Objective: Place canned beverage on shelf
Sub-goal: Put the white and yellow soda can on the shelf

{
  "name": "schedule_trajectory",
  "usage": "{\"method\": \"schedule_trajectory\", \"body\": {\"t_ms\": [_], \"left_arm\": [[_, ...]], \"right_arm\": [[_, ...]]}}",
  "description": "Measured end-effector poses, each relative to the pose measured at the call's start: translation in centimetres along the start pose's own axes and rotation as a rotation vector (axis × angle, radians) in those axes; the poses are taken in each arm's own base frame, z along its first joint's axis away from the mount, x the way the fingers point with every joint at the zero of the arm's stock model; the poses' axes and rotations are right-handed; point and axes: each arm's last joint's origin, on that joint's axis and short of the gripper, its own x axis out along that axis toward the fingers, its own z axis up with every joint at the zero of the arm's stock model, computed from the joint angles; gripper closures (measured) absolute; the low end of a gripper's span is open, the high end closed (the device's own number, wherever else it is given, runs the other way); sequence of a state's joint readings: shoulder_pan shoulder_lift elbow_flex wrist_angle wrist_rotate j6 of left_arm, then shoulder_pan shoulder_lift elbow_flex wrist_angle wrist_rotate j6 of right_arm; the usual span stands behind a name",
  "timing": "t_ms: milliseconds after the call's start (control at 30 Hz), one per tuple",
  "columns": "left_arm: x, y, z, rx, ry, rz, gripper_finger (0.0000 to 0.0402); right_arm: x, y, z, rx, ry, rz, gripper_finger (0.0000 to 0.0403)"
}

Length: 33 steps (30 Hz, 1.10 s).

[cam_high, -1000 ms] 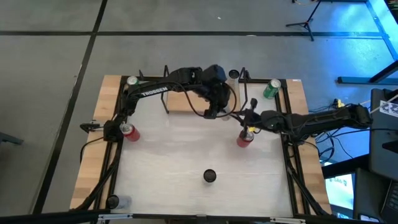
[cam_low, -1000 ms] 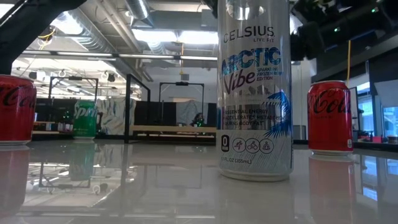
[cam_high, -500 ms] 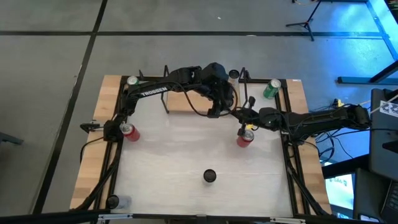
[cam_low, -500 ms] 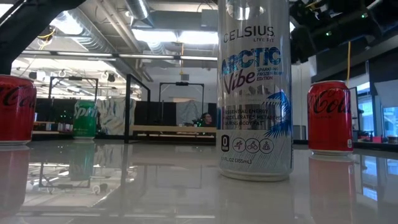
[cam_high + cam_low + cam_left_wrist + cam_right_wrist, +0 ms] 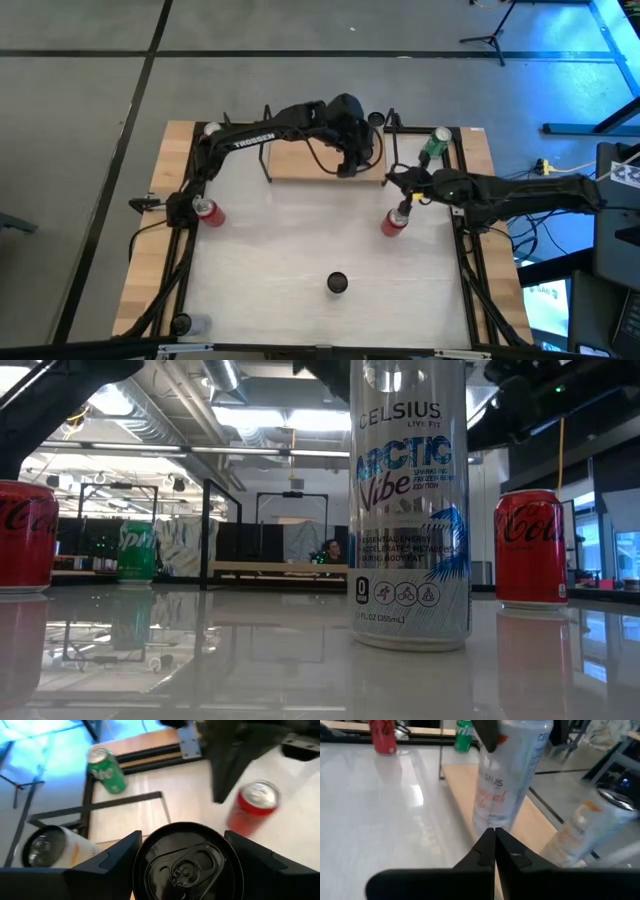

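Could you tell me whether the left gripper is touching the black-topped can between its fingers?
Touching. The left wrist view shows the left gripper with both fingers pressed against the black-topped can, no gap either side.

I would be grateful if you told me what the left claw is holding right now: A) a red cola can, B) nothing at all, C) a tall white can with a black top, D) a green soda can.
C: in the left wrist view the left claw has its fingers on either side of the tall white can with a black top, above the light-wood shelf board.
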<state>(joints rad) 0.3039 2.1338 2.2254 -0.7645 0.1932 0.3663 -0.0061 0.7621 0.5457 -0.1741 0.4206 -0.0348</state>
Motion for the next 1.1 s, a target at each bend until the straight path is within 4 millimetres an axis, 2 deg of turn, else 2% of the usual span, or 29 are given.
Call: {"method": "schedule_trajectory", "body": {"t_ms": [333,500,633,900,1100], "left_arm": [[2.5,1.5,-1.8,-0.059,-0.084,0.055,0.0156],[3.2,2.5,-2.2,-0.120,-0.144,0.001,0.0156],[3.9,2.9,-2.8,-0.156,-0.127,0.014,0.0156],[3.7,4.0,-3.3,-0.203,-0.122,0.055,0.0156],[5.7,3.8,-4.2,-0.201,-0.106,0.037,0.0156]], "right_arm": [[-0.6,-0.3,-0.1,0.005,0.001,-0.016,0.0398],[-0.5,-0.3,0.0,0.005,-0.008,-0.021,0.0398],[-0.6,-0.3,0.1,0.001,-0.018,-0.025,0.0398],[-0.6,-0.4,0.1,-0.013,-0.019,-0.045,0.0398],[-0.6,-0.4,0.1,-0.017,-0.016,-0.045,0.0398]]}}
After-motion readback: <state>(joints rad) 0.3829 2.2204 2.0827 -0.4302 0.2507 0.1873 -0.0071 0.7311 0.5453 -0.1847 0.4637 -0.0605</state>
